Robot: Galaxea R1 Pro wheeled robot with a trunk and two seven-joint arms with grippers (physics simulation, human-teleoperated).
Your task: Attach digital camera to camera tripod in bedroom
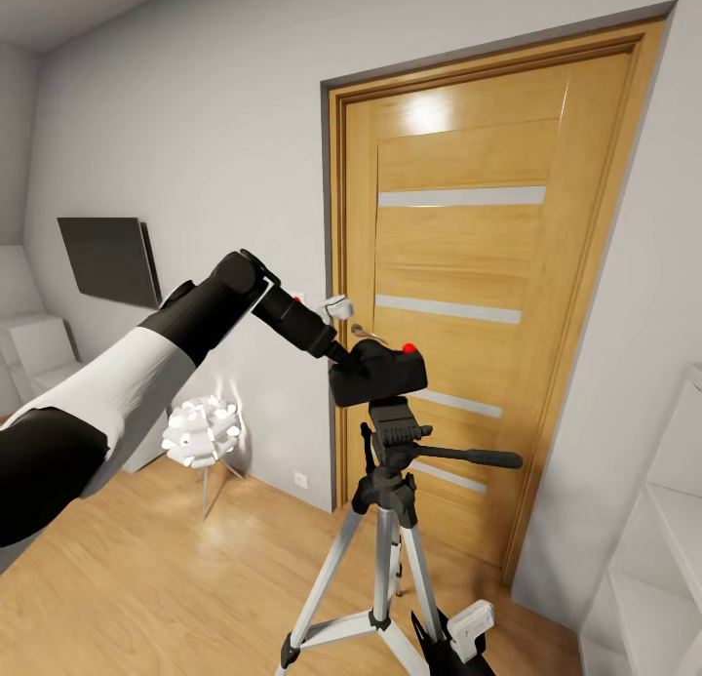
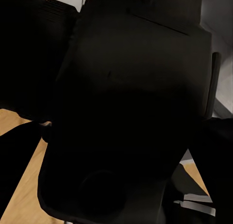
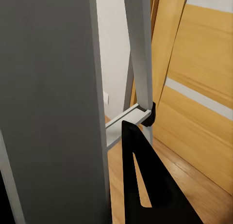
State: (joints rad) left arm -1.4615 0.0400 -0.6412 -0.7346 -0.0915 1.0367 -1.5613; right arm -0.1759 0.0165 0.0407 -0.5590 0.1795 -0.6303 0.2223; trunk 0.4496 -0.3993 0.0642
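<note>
The digital camera (image 1: 382, 374), black with a red button (image 1: 409, 347), is held just above the camera tripod's black head (image 1: 395, 432). My left gripper (image 1: 343, 356) is shut on the camera's left side. Up close, the camera's dark body (image 2: 131, 103) blocks the left wrist view. The camera tripod (image 1: 390, 530) stands on the wood floor before the oak door (image 1: 487, 266), its side handle (image 1: 478, 457) pointing right. My right gripper (image 1: 458, 647) hangs low beside the silver legs (image 3: 141, 54); one black finger (image 3: 145, 185) shows, and whether the jaws are open is unclear.
A white flower-shaped lamp (image 1: 202, 432) stands on thin legs left of the tripod. On the left wall hangs a dark flat panel (image 1: 107, 259). White shelving (image 1: 653, 559) lines the right edge. Bare plank floor (image 1: 175, 588) stretches to the lower left.
</note>
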